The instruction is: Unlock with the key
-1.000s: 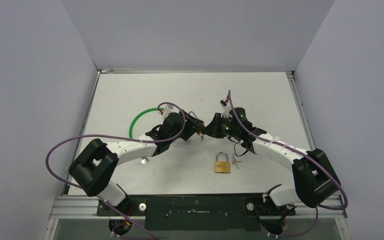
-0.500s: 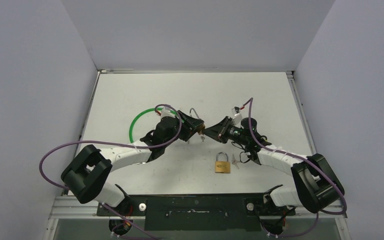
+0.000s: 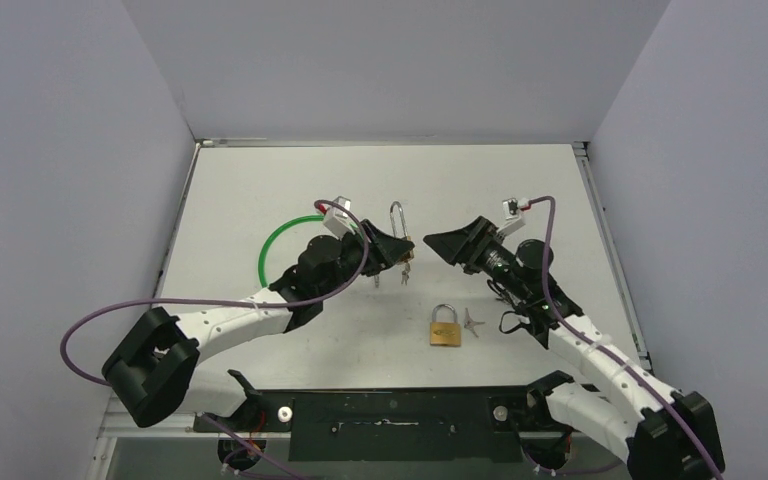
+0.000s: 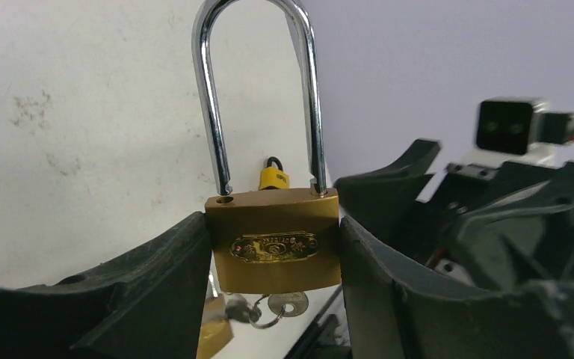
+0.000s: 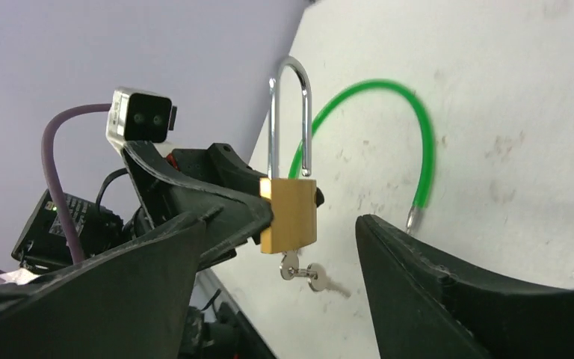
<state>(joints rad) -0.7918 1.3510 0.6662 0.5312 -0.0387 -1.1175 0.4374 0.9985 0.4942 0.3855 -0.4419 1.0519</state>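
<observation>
From above, I see a white table [image 3: 260,180] boxed in by pale lavender walls [image 3: 60,150]. My left gripper [image 3: 392,250] is clamped on a brass padlock [image 3: 397,222], held upright above mid-table. My right gripper [image 3: 438,242] faces it, fingers spread, not touching. A second padlock [image 3: 445,330] and a green cable [image 3: 272,243] lie on the surface.

Left wrist: the fingers [image 4: 157,277] squeeze the lock body; a key [image 4: 288,304] hangs below; the tabletop is scuffed.

Right wrist: my jaws are wide apart, with the lock beyond them.
</observation>
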